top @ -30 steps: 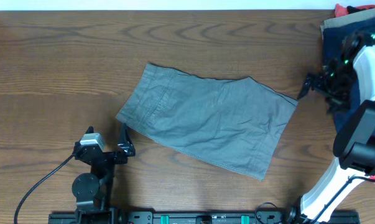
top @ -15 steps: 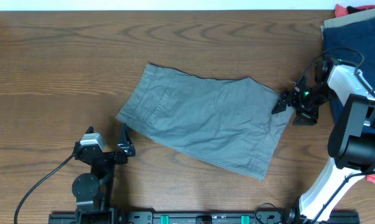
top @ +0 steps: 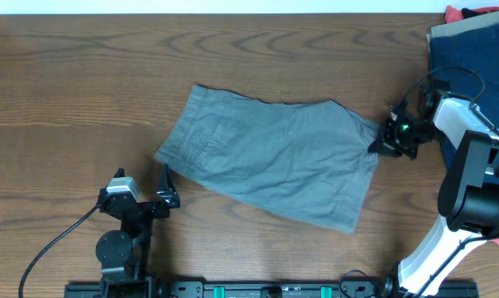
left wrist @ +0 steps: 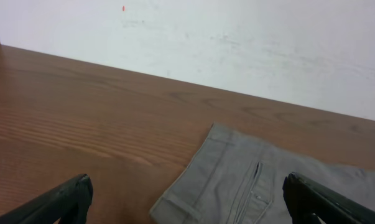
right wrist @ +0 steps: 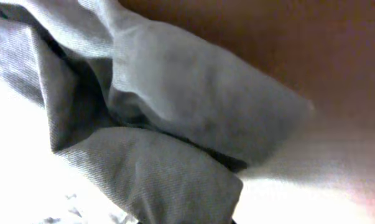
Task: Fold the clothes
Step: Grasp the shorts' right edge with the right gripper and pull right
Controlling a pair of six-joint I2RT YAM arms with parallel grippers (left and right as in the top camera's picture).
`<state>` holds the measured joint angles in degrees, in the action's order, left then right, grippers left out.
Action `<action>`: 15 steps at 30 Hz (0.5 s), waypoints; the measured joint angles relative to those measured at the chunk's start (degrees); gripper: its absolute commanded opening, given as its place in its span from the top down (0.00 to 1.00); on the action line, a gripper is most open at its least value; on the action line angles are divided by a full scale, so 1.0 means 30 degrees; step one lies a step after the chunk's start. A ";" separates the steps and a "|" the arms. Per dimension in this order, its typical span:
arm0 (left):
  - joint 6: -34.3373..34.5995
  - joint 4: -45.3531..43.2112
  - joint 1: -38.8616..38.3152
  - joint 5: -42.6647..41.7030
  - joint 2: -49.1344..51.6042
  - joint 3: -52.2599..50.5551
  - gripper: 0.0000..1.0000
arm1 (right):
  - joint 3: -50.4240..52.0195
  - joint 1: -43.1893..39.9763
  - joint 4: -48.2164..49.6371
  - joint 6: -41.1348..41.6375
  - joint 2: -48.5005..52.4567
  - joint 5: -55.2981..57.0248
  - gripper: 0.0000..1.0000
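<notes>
The clothes [top: 274, 161], a pair of grey-olive shorts, lie flat in the middle of the wooden table, waistband to the left. My right gripper [top: 379, 141] is shut on their right edge, where the cloth is bunched. In the right wrist view the gathered grey fabric [right wrist: 193, 99] fills about half the frame and hides the fingers. My left gripper [top: 168, 187] stands open just off the lower left corner of the shorts, touching nothing. In the left wrist view the waistband and stitched pocket [left wrist: 255, 186] lie ahead between the wide-apart fingertips [left wrist: 75, 193].
A pile of other garments sits at the far right corner: navy blue shorts [top: 472, 54] with tan cloth [top: 468, 27] and red cloth [top: 460, 12] behind. A black cable [top: 55, 248] trails from the left arm's wrist. A white wall [left wrist: 237, 43] backs the table.
My right gripper came left from the garment pile to the shorts' right edge and shut on it, bunching the corner. The left arm has not moved.
</notes>
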<state>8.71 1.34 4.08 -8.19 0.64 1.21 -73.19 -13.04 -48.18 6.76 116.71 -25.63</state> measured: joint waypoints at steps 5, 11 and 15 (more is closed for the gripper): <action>0.0000 0.0000 0.0000 0.0000 0.0000 0.0000 0.02 | 0.0175 0.0634 0.4109 0.0386 0.0036 -0.0532 0.99; 0.0000 0.0000 0.0000 0.0000 0.0000 0.0000 0.02 | -0.0095 0.1239 0.6091 0.0991 0.0204 0.0248 0.99; 0.0000 -0.0007 0.0000 0.0000 0.0000 0.0000 0.02 | -0.1792 0.1297 0.4546 0.1173 0.0539 0.1297 0.99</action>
<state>8.71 1.32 4.08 -8.19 0.64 1.21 -78.56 -9.15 -34.54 10.28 118.32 -21.74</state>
